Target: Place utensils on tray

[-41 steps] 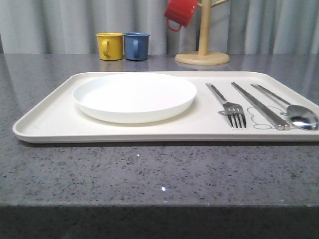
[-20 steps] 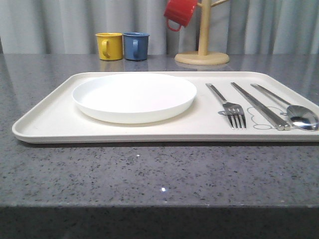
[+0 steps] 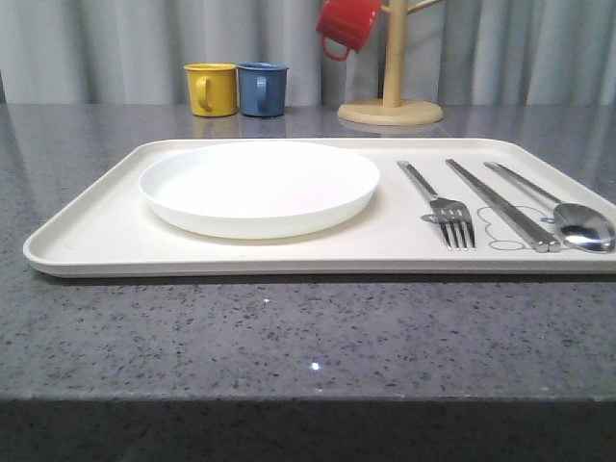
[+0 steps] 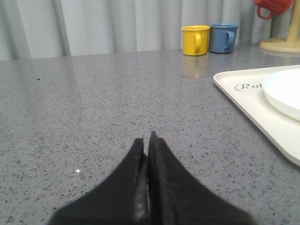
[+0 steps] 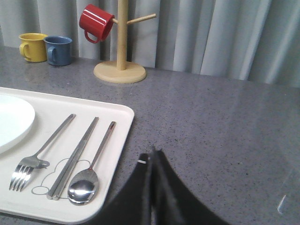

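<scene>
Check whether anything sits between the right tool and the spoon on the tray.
Nothing visible does. In the right wrist view the right tool, shut, hangs over bare countertop beside the tray. The spoon lies just inside the tray's raised rim, nearest that tool, with chopsticks and fork beyond it.

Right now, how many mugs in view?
3. A yellow mug and a blue mug stand side by side on the grey stone table behind the cream rectangular tray; a red mug hangs on the wooden mug tree.

A tray (image 3: 96, 231) holds a plate (image 3: 260, 188) on its left; fork (image 3: 438, 202), chopsticks (image 3: 500, 204) and spoon (image 3: 563, 217) lie side by side to the right.
</scene>
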Motion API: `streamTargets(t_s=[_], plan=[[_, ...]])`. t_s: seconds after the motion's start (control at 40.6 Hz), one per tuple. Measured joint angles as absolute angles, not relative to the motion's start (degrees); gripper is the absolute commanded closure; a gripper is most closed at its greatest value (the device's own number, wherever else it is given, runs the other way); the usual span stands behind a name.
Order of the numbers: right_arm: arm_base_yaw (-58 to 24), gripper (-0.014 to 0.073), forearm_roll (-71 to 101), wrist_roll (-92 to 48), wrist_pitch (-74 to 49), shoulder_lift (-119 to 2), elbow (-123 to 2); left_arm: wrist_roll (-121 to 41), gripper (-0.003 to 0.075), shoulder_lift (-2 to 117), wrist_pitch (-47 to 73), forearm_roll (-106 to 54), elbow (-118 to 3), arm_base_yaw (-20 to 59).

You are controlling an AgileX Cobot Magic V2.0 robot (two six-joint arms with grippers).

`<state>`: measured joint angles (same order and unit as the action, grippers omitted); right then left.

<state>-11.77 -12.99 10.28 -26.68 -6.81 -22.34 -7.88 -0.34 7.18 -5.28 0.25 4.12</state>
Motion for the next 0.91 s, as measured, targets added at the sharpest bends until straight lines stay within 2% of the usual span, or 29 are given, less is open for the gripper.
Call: streamTargets(t_s=[0.197,0.493,0.911], plan=[[-10.46,0.0713,-10.71,7.37,-19.70,-6.09,-15.53,-7.88,0.0738,-0.34,7.18,-5.37,0.25,4.12],[-1.35,0.0713,1.17,0.00,-14.92,0.52,0.05,-7.88,0.0738,-0.34,7.18,-5.37,0.25,4.12],[1.31,0.0713,2.49,0.00,-16.72,0.52,1.59,-7.88,0.0738,-0.34,7.18,-5.37,0.25,4.12]])
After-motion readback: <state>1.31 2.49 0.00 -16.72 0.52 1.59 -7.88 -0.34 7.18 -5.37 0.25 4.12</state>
